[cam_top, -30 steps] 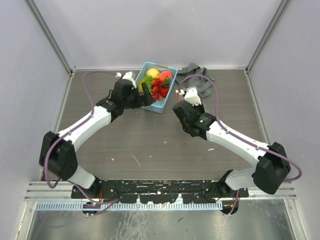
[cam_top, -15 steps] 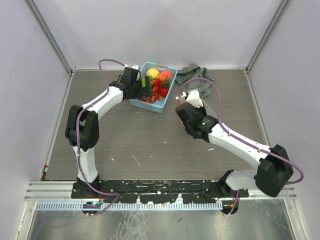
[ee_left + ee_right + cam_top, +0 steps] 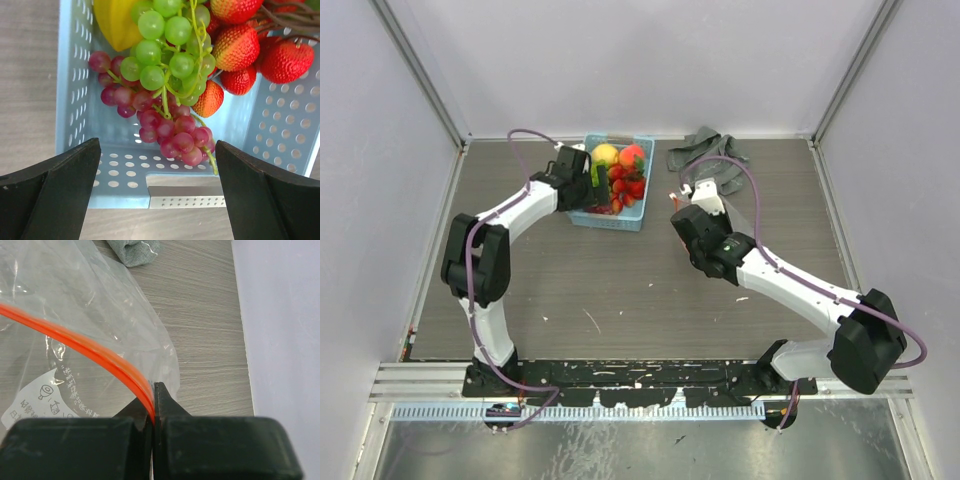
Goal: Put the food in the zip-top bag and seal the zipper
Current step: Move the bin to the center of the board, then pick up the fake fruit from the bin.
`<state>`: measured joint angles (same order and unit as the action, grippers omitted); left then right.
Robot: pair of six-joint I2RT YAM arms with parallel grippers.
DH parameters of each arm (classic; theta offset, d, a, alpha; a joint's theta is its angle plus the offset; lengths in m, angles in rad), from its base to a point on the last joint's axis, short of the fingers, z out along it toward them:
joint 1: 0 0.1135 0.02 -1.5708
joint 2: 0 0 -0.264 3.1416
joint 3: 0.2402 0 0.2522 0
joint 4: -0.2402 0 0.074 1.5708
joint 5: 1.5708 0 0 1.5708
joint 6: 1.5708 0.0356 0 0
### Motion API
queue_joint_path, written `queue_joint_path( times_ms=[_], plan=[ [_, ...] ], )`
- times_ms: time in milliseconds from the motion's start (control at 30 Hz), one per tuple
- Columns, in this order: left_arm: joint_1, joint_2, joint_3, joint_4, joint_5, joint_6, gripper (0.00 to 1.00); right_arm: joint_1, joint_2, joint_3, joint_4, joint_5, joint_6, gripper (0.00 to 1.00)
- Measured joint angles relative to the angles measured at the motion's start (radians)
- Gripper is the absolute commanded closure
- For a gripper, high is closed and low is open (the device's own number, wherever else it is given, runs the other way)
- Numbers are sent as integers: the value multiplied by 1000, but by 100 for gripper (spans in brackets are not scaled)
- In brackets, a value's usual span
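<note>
The food lies in a light blue basket (image 3: 75,100): green grapes (image 3: 170,55), purple grapes (image 3: 165,125), a yellow lemon (image 3: 115,20) and red strawberries (image 3: 240,45). From above, the lemon (image 3: 605,153) and an orange-red peach (image 3: 632,155) sit at the basket's far end. My left gripper (image 3: 157,200) is open, its fingers wide apart over the basket's near wall, holding nothing. My right gripper (image 3: 154,410) is shut on the zipper (image 3: 90,347), the orange strip of the clear zip-top bag (image 3: 75,300), which hangs in front of it above the table.
A grey cloth (image 3: 705,160) lies crumpled at the back of the table, behind the right gripper (image 3: 692,195). The basket (image 3: 605,218) stands near the back, left of centre. Side walls close the table in on both sides.
The left arm swung toward the back left, and the basket shifted left and turned with it. The right arm has barely moved and keeps its hold on the zipper.
</note>
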<state>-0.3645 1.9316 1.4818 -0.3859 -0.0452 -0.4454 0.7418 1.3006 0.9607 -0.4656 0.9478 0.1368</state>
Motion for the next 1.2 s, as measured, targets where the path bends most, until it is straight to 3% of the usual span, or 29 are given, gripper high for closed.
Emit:
queue_joint_path(
  times_ms=[333, 600, 900, 1200],
  plan=[
    [3, -286, -337, -69, -38, -61, 2, -3, 0, -61, 45, -44, -4, 100],
    [4, -484, -511, -157, -63, -116, 2, -3, -28, -77, 67, -78, -4, 100],
    [5, -602, -473, -246, -105, -119, 2, -3, -45, -100, 103, -109, -4, 100],
    [37, -509, -292, -251, -136, -111, 2, -3, -92, -146, 129, -135, -3, 100]
  ],
)
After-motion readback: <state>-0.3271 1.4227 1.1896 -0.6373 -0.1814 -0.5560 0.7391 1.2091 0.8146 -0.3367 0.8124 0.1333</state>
